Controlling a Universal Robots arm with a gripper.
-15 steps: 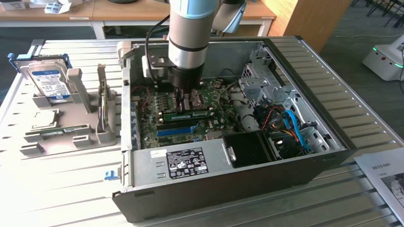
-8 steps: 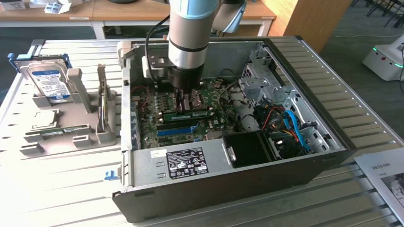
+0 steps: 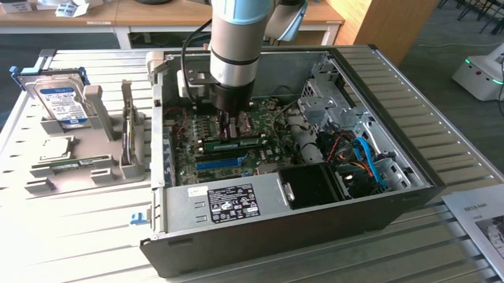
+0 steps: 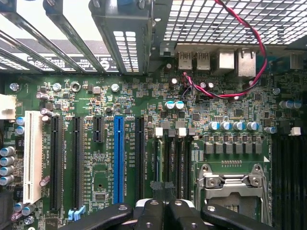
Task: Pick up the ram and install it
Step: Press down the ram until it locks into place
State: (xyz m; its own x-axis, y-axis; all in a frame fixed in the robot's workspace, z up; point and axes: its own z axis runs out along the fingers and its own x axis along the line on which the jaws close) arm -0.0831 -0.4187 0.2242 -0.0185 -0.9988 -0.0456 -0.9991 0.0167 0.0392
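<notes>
One arm, one hand (image 3: 229, 127) down inside open computer case (image 3: 409, 177), fingers pressed together, gripping nothing visible. One ram (image 3: 238, 143) seated on motherboard (image 4: 230, 120) just beside hand. One hard drive (image 3: 61, 101) in grey holder (image 3: 94, 106) on surface (image 3: 71, 236).

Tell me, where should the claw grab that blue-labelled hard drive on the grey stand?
Probably across the thin upper edge of the hard drive, coming from above: it stands nearly upright, and the grey stand hems in its lower part.
</notes>
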